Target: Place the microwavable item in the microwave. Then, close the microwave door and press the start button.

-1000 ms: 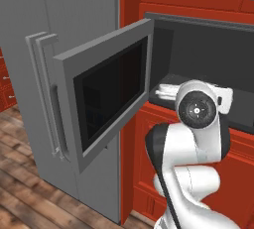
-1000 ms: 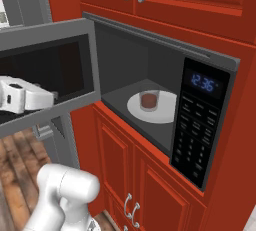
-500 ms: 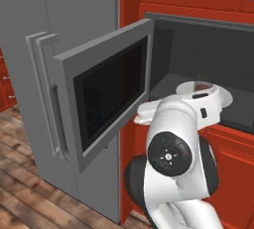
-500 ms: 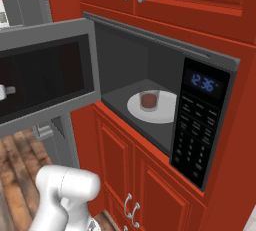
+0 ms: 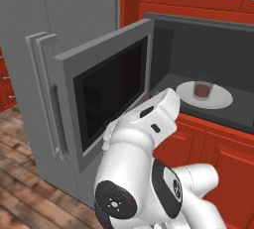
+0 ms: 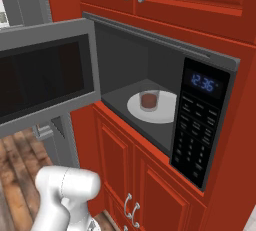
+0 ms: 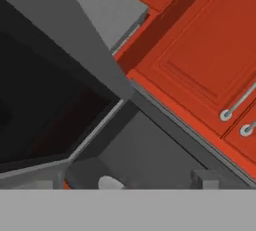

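Microwavable item point(image 6: 148, 100) already on plate point(image 6: 165, 113) inside microwave point(image 6: 150, 70). Microwave door point(image 5: 106, 91) open at 9 o'clock. Pincer state: cannot tell. Risk: arm clips door edge, door rebounds unlatched.

I see the small reddish-brown cup point(image 6: 149, 100) upright on the round white plate point(image 6: 162, 113). It sits inside the wide grey microwave point(image 6: 210, 70). Its grey-framed dark-glass door point(image 5: 106, 94) stands open.

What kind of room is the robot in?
It looks like a kitchen: a microwave built into red cabinets, its door open and a small brown cup on the plate inside, with a grey fridge alongside.
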